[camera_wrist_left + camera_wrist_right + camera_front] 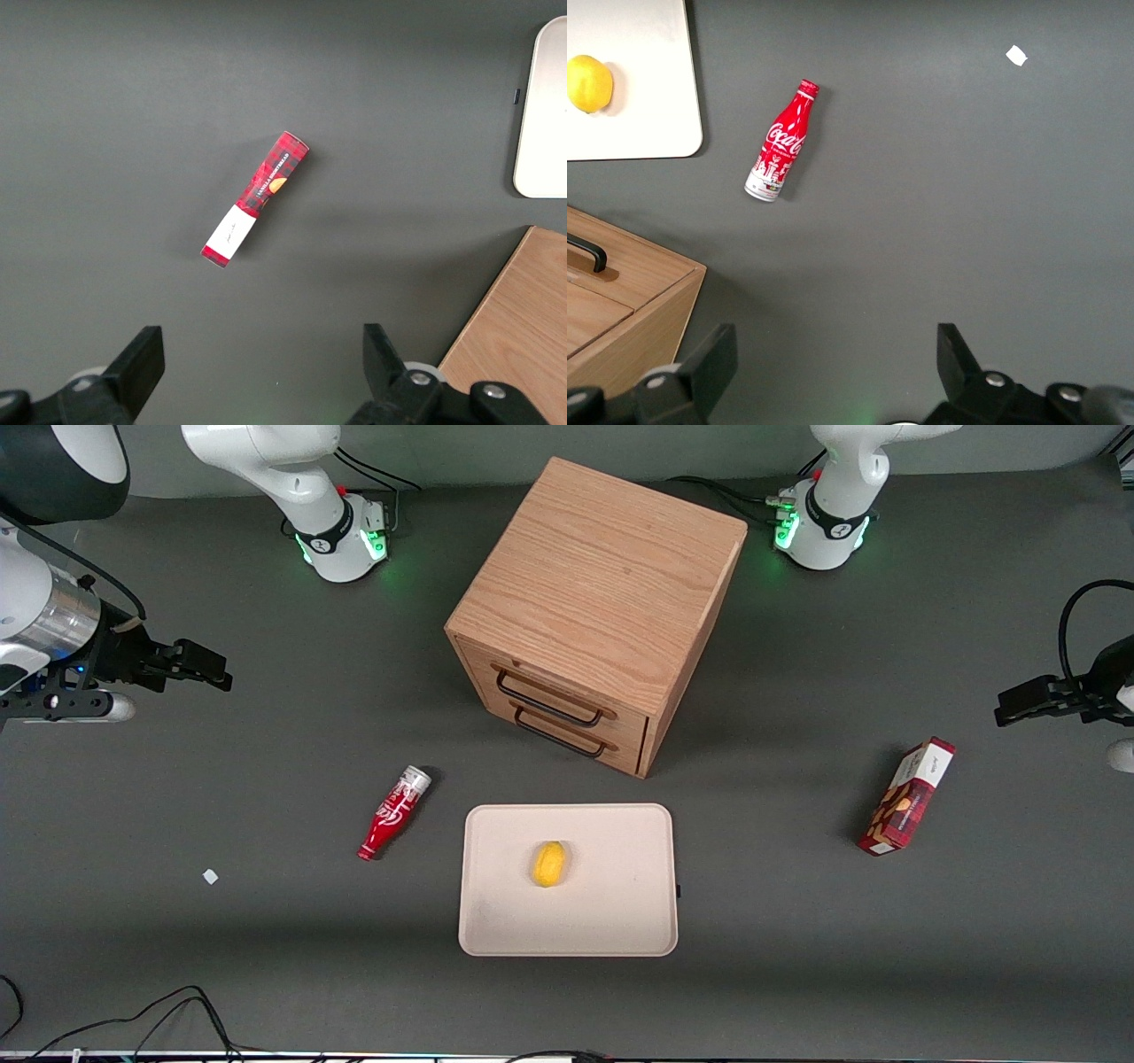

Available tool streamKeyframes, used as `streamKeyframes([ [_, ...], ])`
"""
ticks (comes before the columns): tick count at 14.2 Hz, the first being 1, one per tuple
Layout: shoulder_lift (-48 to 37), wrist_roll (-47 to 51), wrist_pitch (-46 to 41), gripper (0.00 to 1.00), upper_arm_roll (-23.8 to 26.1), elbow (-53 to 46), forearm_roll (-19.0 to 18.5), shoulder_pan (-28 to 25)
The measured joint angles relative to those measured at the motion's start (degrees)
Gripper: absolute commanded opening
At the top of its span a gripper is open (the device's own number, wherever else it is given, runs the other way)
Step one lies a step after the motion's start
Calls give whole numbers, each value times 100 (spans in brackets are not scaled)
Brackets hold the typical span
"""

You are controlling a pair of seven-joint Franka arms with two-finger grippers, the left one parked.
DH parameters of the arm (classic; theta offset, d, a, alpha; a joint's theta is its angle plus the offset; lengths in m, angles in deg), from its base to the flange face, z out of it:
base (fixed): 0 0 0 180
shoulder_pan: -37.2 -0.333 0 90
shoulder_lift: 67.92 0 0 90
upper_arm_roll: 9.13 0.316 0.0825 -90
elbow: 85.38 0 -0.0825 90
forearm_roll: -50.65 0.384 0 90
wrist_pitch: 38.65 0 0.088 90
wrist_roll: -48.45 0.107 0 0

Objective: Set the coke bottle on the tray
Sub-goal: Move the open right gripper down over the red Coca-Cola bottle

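The coke bottle [394, 813] lies flat on the dark table, beside the tray [611, 921] toward the working arm's end. It is slim and red with white script, a silver-white base end and a red cap; the cap end points toward the front camera. It also shows in the right wrist view [780, 142]. The cream tray [651, 124] holds a yellow lemon [549, 864]. My gripper [202, 666] is open and empty, high above the table at the working arm's end, well apart from the bottle. Its fingers [709, 359] spread wide over bare table.
A wooden drawer cabinet [602, 602] with two black handles stands farther from the front camera than the tray. A red snack box [907, 795] lies toward the parked arm's end. A small white scrap [210, 876] lies on the table near the bottle.
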Motion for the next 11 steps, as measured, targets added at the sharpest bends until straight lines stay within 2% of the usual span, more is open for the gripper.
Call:
streamKeyframes([
  [8, 274, 27, -24, 100, 30, -165, -1, 52],
  [11, 546, 603, -23, 100, 91, -294, 2, 29],
])
